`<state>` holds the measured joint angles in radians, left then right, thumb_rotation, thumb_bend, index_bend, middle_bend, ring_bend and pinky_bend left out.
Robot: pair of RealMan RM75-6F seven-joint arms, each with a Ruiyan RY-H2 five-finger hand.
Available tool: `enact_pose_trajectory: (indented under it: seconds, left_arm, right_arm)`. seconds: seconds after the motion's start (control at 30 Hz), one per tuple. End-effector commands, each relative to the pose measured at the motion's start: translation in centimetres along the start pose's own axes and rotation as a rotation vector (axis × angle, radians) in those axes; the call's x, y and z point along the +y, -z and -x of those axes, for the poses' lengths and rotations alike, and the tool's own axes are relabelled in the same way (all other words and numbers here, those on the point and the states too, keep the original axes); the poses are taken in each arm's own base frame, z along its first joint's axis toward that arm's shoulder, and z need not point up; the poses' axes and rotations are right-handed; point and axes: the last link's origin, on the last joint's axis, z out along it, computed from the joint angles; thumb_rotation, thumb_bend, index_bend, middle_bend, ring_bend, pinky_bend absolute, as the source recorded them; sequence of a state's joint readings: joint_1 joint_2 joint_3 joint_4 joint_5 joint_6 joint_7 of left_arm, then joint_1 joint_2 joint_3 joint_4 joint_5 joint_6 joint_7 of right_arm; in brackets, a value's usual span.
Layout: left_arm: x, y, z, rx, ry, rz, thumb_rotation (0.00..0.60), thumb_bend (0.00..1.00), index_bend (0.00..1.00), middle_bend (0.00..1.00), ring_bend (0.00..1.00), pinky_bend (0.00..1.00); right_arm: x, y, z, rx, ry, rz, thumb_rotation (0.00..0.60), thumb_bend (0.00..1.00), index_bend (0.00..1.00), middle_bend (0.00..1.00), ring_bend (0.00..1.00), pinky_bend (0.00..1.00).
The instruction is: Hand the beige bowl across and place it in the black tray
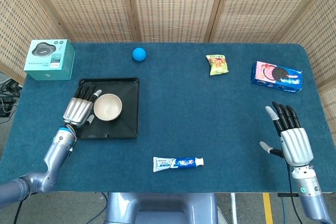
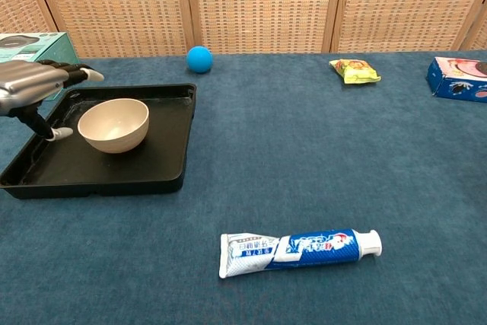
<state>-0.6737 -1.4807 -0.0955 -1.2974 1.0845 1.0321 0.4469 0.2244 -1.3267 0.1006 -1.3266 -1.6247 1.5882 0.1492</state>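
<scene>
The beige bowl (image 1: 107, 107) (image 2: 113, 124) stands upright inside the black tray (image 1: 129, 121) (image 2: 152, 167) at the table's left. My left hand (image 1: 80, 110) (image 2: 34, 89) hovers just left of the bowl with its fingers spread, apart from it and holding nothing. My right hand (image 1: 290, 136) is at the table's right front, fingers spread and empty; the chest view does not show it.
A teal box (image 1: 49, 59) (image 2: 30, 46) sits behind the tray at far left. A blue ball (image 1: 138, 53) (image 2: 199, 58) lies at the back. A toothpaste tube (image 1: 178, 163) (image 2: 298, 249) lies near the front edge. A snack packet (image 1: 217, 64) (image 2: 354, 71) and a cookie box (image 1: 277, 76) (image 2: 459, 78) lie at right.
</scene>
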Motion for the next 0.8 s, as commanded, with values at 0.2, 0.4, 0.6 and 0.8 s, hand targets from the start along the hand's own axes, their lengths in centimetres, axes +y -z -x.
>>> enact_pose_trajectory:
  seconds: [0.2,0.4,0.6,0.8]
  left_arm:
    - [-2.6,5.5,-2.8,0.242,0.168,-0.081,0.6,0.31,0.0,0.0,0.0,0.0]
    - [-2.6,10.5,-2.7,0.257,0.156,-0.105,0.6,0.13,0.0,0.0,0.0,0.0]
    - [-3.0,13.6,-2.8,0.26,0.161,-0.126,0.6,0.11,0.0,0.0,0.0,0.0]
    - [-3.6,15.3,-3.1,0.277,0.153,-0.135,0.6,0.11,0.0,0.0,0.0,0.0]
  right_arm:
    - [-0.2,0.1,0.1,-0.004,0.018,-0.006,0.6,0.2,0.03,0.0,0.0,0.0]
    - [-0.1,0.1,0.5,-0.028,0.054,0.009,0.6,0.2,0.03,0.0,0.0,0.0]
    - [-0.1,0.2,0.9,-0.066,0.096,0.041,0.6,0.2,0.0,0.0,0.0,0.0]
    - [-0.6,0.3,1.1,-0.083,0.118,0.038,0.6,0.2,0.0,0.0,0.0,0.0]
